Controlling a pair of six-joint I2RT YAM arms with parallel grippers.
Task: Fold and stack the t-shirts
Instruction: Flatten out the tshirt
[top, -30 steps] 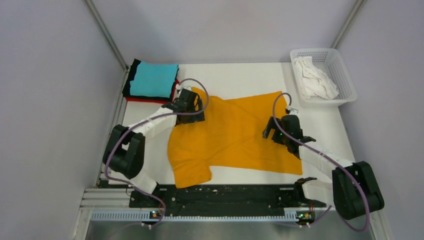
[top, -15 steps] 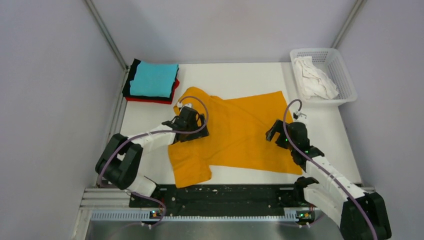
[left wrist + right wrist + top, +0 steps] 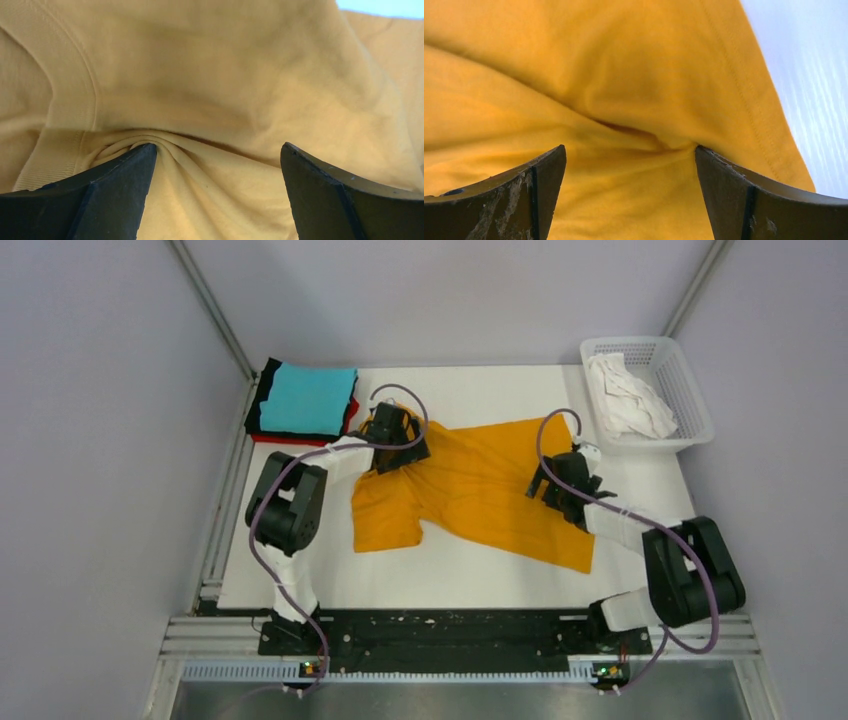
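Under spread left end effector (image 3: 217, 146) and right end effector (image 3: 629, 148), orange-yellow t-shirt (image 3: 480, 490) bunches, seemingly pinned.

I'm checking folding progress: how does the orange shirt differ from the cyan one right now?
The orange-yellow shirt lies spread and rumpled mid-table; the cyan shirt is folded into a neat rectangle atop a stack at the far left corner. The left gripper and right gripper press on the orange-yellow shirt; neither touches the cyan shirt. Both are plain single-colour cloth.
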